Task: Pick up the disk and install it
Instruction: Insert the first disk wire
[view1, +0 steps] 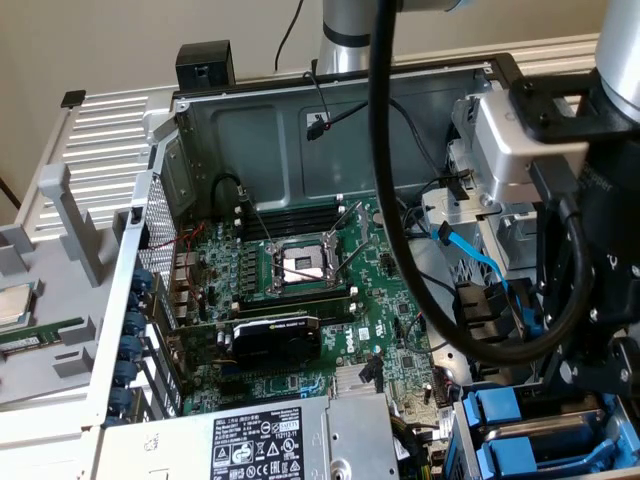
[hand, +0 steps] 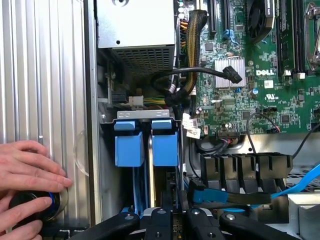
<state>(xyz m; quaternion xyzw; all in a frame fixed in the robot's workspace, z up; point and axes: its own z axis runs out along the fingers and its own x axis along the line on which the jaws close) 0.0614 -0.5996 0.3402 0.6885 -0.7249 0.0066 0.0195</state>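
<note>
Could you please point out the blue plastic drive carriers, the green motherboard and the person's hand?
Blue plastic drive carriers (hand: 165, 142): wrist view, front tab.
Green motherboard (view1: 385, 265): exterior view, bare board.
Person's hand (hand: 25, 172): wrist view, fingers.

Exterior view: high, angled down into the open computer case (view1: 300, 110), moderately near, arm (view1: 600, 200) crowding the exterior view's right. Wrist view: close, looking straight down past the gripper body (hand: 175, 225) into the drive bay. Shared by both: blue drive carriers (view1: 520, 430) (hand: 145, 145), motherboard (view1: 300, 290) (hand: 250, 100), power-supply box (view1: 260, 445) (hand: 135, 22).
</note>
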